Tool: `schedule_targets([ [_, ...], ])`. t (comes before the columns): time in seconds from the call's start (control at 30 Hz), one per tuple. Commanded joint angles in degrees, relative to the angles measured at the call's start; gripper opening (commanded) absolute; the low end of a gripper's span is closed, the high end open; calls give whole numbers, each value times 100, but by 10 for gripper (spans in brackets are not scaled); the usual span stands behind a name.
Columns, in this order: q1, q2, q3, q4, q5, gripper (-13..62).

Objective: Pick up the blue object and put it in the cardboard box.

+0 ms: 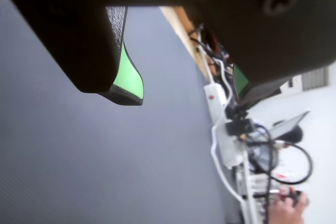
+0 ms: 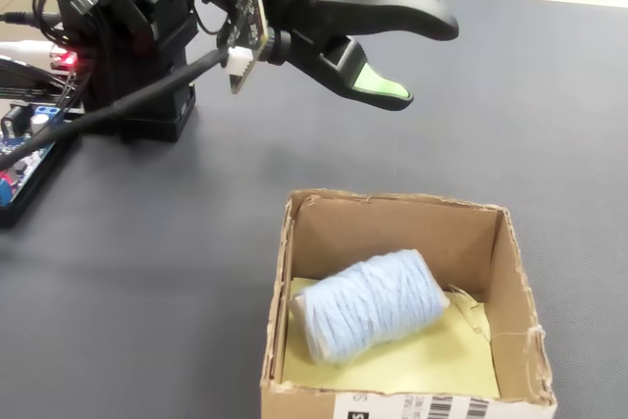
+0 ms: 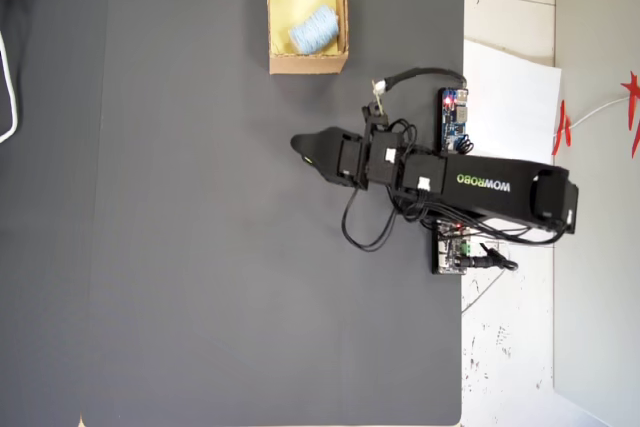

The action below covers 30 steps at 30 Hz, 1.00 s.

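White "WOWROBO" lettering [image 3: 484, 184] on arm [image 3: 520, 192]

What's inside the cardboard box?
The blue object, a pale blue roll of yarn, lies on its side inside the cardboard box, on a yellow sheet. The roll covers the sheet under it, so that part cannot be seen.

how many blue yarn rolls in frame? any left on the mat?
1. The blue roll lies on its side inside the cardboard box, on the yellow floor. None visible on the mat; the gripper is open and empty.
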Motion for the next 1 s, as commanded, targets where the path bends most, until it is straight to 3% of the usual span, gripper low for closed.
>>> schedule_targets([
  [0.0, -62, 519, 18, -545, 193, 343],
  [0.3, -650, 519, 1512, -729, 782, 343],
  [0.53, -650, 519, 1512, 1178, 633, 344],
  [0.97, -633, 510, 1503, 1116, 624, 342],
])
